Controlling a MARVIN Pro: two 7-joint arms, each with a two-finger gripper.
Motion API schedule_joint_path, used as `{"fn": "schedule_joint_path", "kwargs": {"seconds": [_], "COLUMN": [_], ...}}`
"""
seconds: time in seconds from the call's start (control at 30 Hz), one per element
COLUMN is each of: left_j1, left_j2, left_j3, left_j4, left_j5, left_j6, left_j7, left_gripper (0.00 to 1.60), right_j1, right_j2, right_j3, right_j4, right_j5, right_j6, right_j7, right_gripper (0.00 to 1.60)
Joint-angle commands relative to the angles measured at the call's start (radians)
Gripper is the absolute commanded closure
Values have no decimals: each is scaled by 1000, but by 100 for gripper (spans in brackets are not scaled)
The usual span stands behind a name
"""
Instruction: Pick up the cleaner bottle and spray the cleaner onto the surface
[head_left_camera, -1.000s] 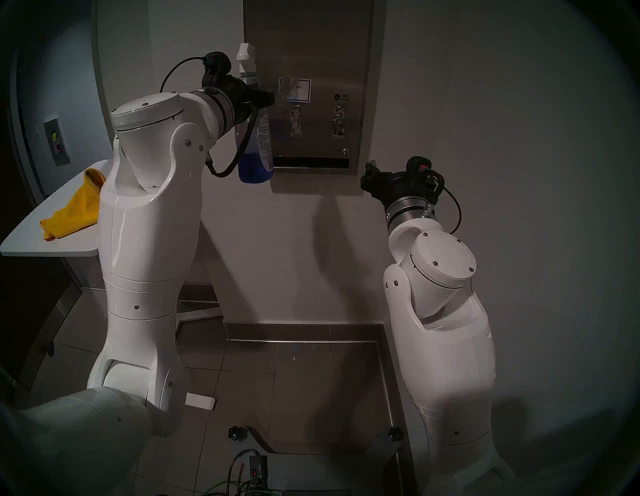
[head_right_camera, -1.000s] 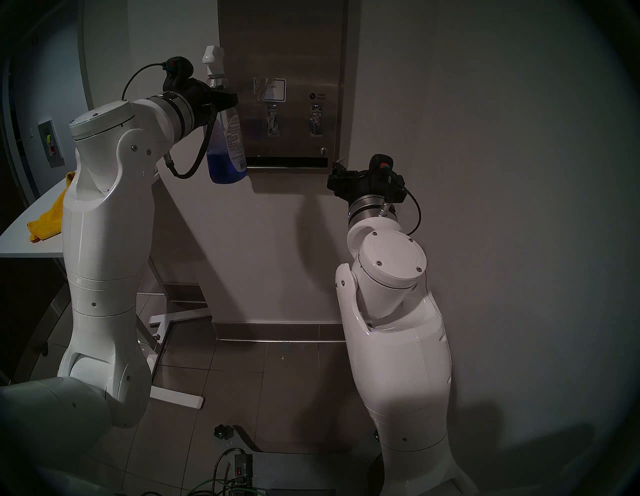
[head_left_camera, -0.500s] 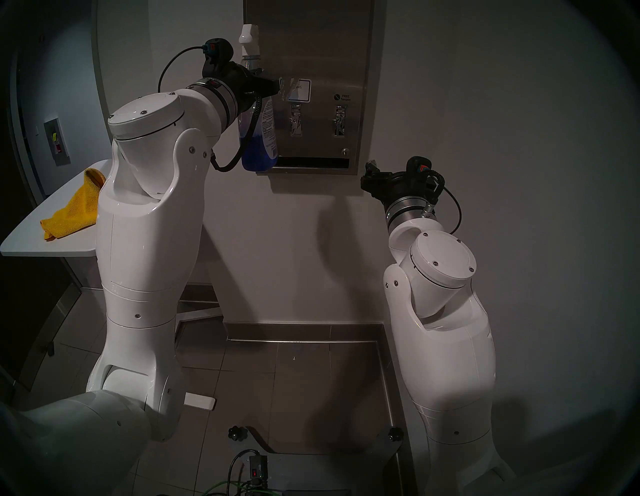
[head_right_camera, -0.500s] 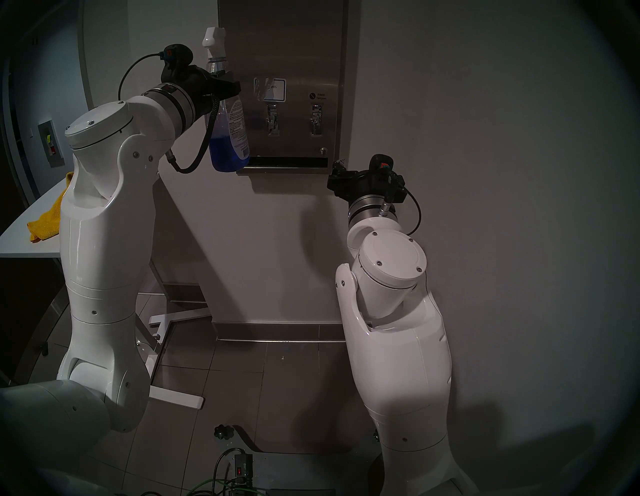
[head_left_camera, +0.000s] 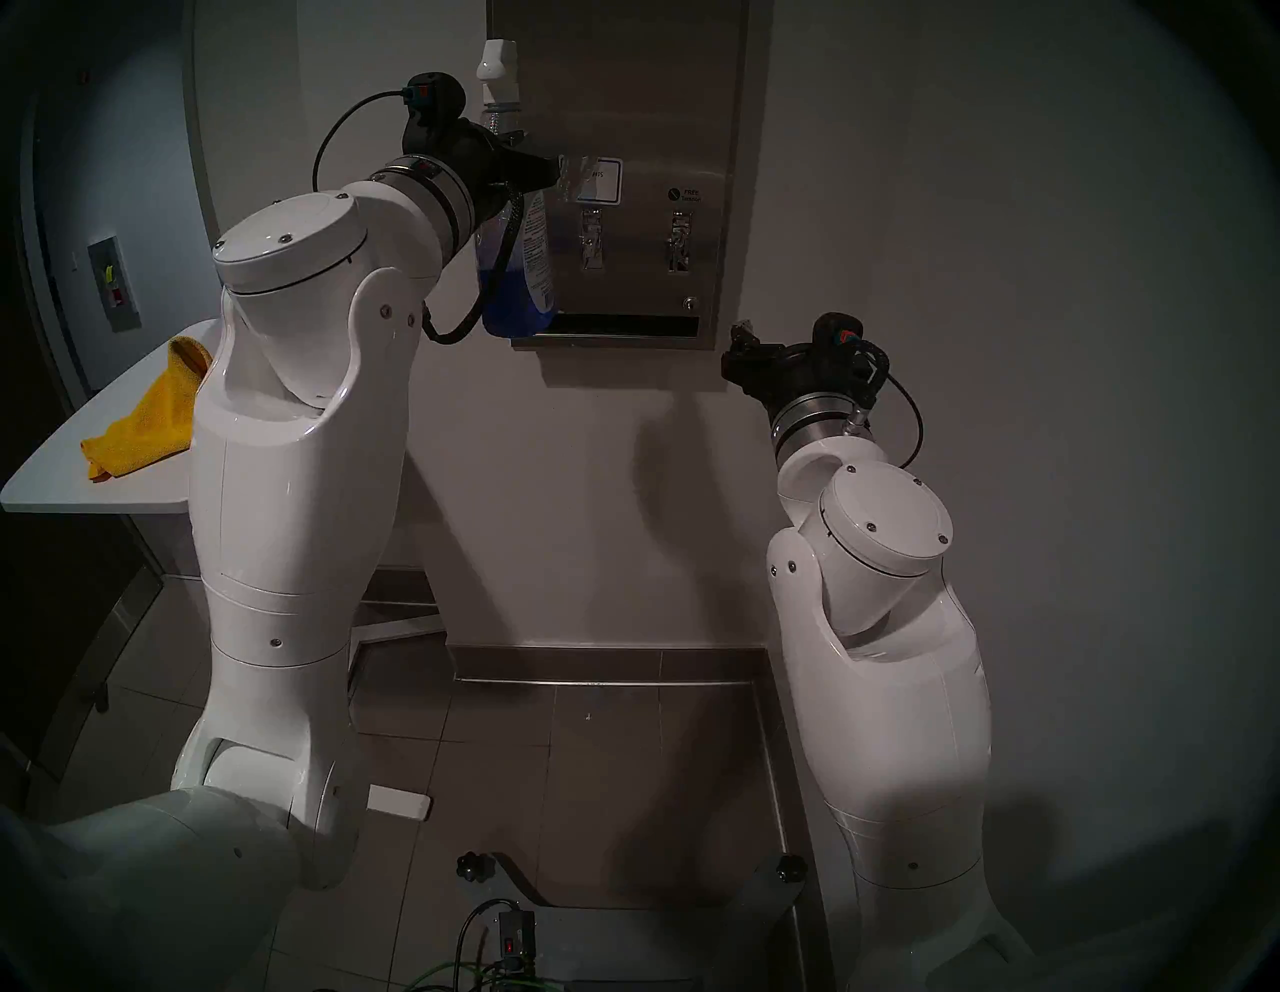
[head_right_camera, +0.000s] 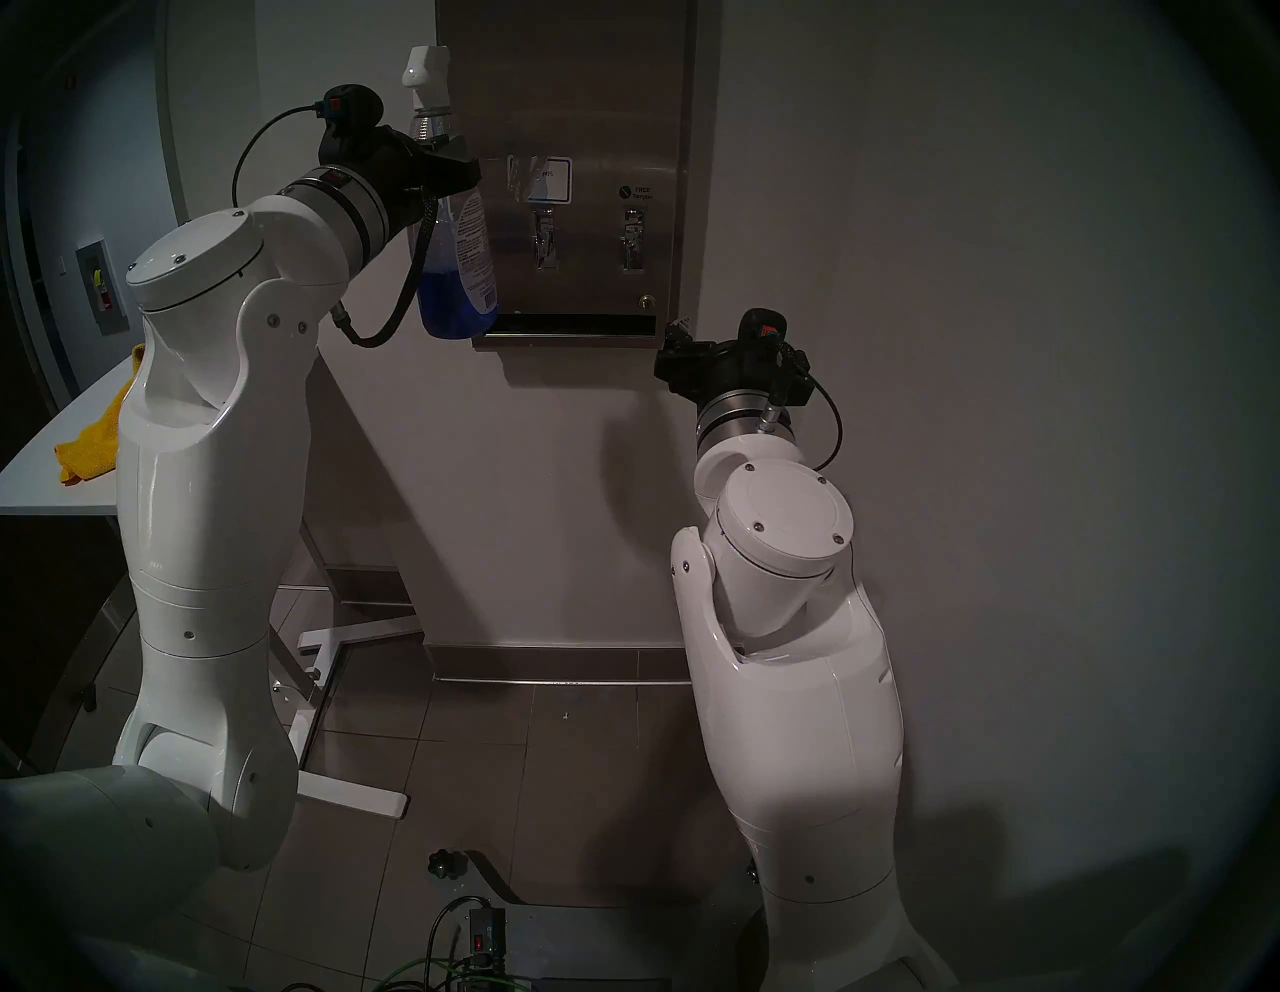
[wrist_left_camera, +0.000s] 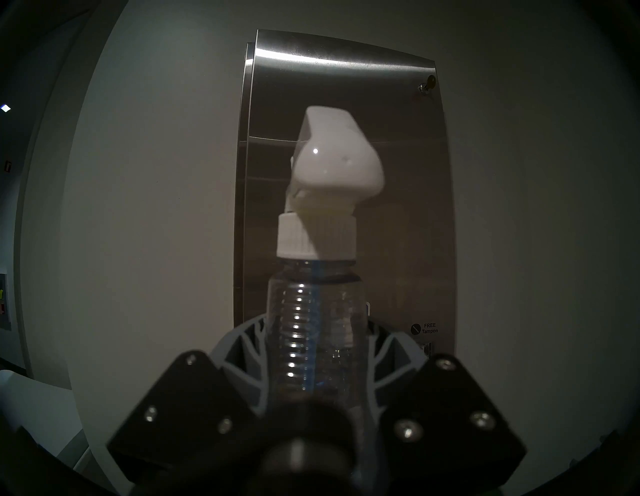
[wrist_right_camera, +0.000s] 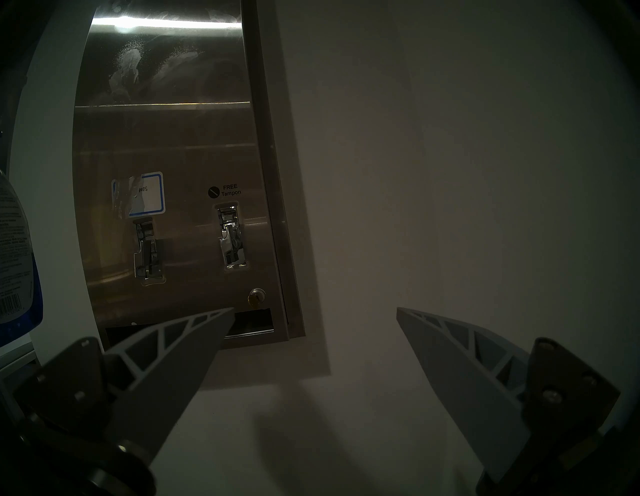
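Gripping the ribbed neck of the cleaner bottle, the left gripper has both fingers pressed against the clear plastic, as the left wrist view shows, and holds the bottle upright in the air in front of the left edge of the surface, a tall brushed-steel dispenser panel fixed to the off-white wall. Well apart to the right, the right gripper hangs below the panel's lower right corner with its fingers spread wide and nothing between them. On the far left a white tabletop carries a crumpled yellow cloth. Blue cleaner fills roughly the lower part of the bottle, beside a white printed label. A whitish smear marks the upper part of the panel in the right wrist view. Lower on the panel sit a blue-edged white sticker, two metal knobs, and a dark slot along the bottom. The white trigger nozzle tops the bottle, seen against the steel.
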Motion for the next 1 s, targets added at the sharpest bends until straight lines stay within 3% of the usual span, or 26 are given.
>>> {"fn": "schedule_joint_path", "kwargs": {"seconds": [0.0,0.3,0.5,0.6,0.7,0.97], "left_j1": [-34,-103,-119,-163,-135,-181], "left_j2": [-28,-32,-45,-39,-45,-46], "left_j3": [-10,32,37,44,34,24], "left_j4": [-20,126,166,198,182,266], "left_j5": [2,23,42,46,57,69], "left_j6": [-72,-162,-189,-191,-206,-244], "left_j7": [5,-41,-57,-62,-69,-92], "left_gripper": [160,160,160,160,160,160], "right_j1": [23,22,22,23,22,22], "right_j2": [2,0,-1,1,-1,0], "right_j3": [1,2,2,1,2,1], "right_j4": [-34,-33,-31,-30,-30,-31], "right_j5": [-2,-3,-3,-2,-3,-3], "right_j6": [-6,-6,-7,-7,-7,-7], "right_j7": [1,2,1,1,1,1], "right_gripper": [0,0,0,0,0,0]}}
